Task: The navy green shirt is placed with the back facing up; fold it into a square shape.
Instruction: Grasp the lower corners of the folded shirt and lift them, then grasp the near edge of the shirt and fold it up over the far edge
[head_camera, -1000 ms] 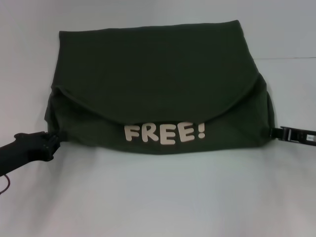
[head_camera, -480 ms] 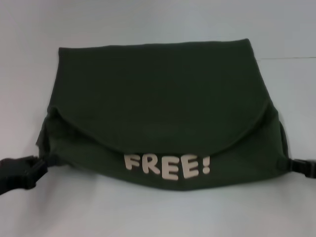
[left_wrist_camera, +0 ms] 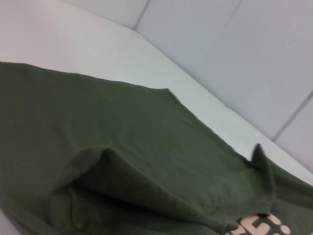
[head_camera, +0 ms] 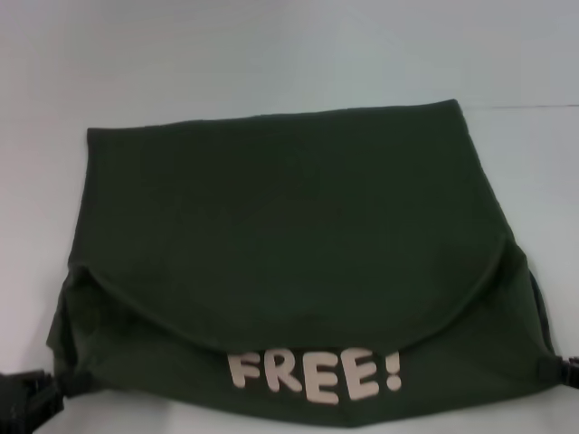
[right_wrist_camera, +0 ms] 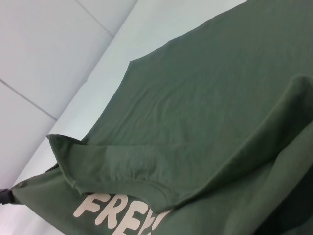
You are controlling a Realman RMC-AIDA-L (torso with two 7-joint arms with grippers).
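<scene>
Cloth dominated the scene: the navy green shirt (head_camera: 298, 262) lay on the white table (head_camera: 271, 63), spread across most of the head view, already partly folded. A plain olive panel covered the far and middle part, its lower edge curving down over a near band that bore the cream letters "FREE!" (head_camera: 315, 375). The side parts were not folded in yet, though no sleeve showed, so the outline was a broad rectangle, wider than deep and flaring towards the near corners, not yet a square. By that reading the side folds were still to come, and at least one more fold plus some flattening seemed left. The left gripper (head_camera: 41, 393) sat at the near left corner of the shirt, its dark tips against the fabric and apparently pinching that corner. The right gripper (head_camera: 565, 371) showed only as a sliver at the near right corner, touching the cloth; it was pinching that corner
</scene>
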